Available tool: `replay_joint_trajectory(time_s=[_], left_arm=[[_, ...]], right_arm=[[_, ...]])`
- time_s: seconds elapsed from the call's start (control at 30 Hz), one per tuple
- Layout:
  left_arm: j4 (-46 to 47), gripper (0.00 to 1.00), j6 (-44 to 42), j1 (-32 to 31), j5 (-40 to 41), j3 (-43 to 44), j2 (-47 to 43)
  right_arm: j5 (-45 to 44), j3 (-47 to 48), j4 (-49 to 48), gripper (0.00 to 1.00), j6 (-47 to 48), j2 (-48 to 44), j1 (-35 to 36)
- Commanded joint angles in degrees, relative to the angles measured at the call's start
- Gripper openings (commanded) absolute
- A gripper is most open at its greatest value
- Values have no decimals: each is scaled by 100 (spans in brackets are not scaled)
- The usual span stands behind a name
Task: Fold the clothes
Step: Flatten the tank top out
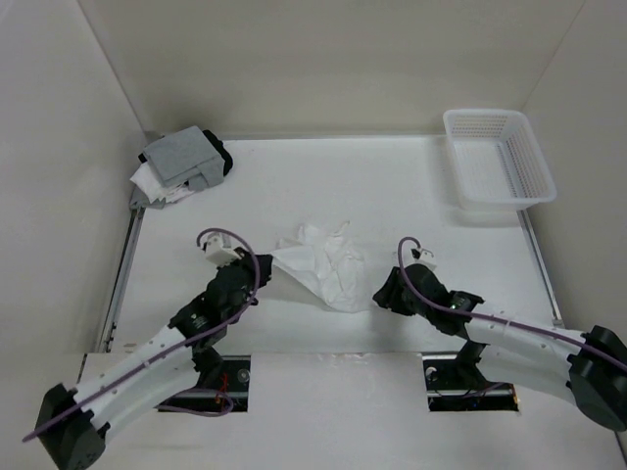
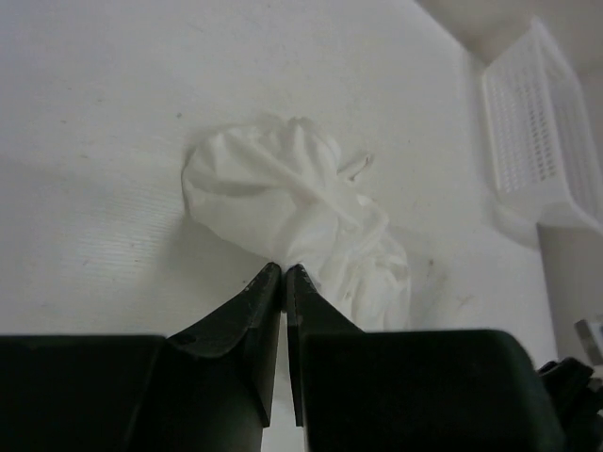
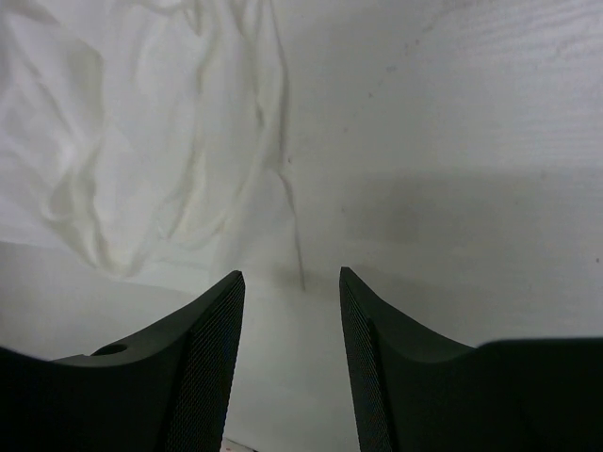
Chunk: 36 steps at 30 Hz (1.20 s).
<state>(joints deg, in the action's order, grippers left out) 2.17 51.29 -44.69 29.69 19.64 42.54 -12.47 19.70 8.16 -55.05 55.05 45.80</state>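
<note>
Left arm stretched forward and inward, raised: left gripper (image 1: 263, 266) (image 2: 284, 273) has its jaws pressed together, nipping the left edge of the tank top (image 1: 323, 262) (image 2: 283, 188) (image 3: 141, 141). Right arm bent inward: right gripper (image 1: 384, 294) (image 3: 292, 282) spread, low over the table (image 1: 411, 196), just right of the cloth and not touching it. Top is white, crumpled in a heap mid-table between both grippers

I see the tank top (image 1: 318, 262) lying on the table (image 1: 392, 186) near its middle, between my two grippers. The left gripper (image 1: 266, 264) touches its left edge, and the right gripper (image 1: 384, 292) sits just beside its near right edge. The stack of folded garments (image 1: 181, 164) lies in the far left corner and the basket (image 1: 500, 162) in the far right corner, both well apart from it.
</note>
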Motion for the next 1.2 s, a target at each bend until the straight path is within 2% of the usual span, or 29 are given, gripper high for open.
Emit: replay_joint_trajectory(time_s=[0.0,0.17,0.43,0.47,0.63,0.77,0.97,1.07,1.17], left_arm=[[-1182,6,636,306,98,-574,-1105],[-1668,6,936,702,-261,-1005,-1828],[-1150,6,734,844,-438,-971,-1513],[-1106,6,707,835,-438,-936,-1486],[-877,6,497,861,-420,-690,-1363],[-526,6,67,905,-385,-146,-1170],[-209,5,-944,923,-61,1330,-1002],[98,5,-1278,870,124,1884,-1029],[528,5,-1560,782,186,2377,-863]], right_arm=[[-54,78,616,50,-471,-3,222],[156,42,152,43,-542,427,364],[790,113,-842,44,-542,1060,364],[868,130,-912,41,-542,1209,364],[1141,349,-1176,10,-437,1465,320],[923,656,-914,1,-148,659,118],[-306,2052,605,0,809,-1248,56],[-782,3019,1063,0,1337,-1610,205],[-1107,3802,1152,0,1680,-1559,424]])
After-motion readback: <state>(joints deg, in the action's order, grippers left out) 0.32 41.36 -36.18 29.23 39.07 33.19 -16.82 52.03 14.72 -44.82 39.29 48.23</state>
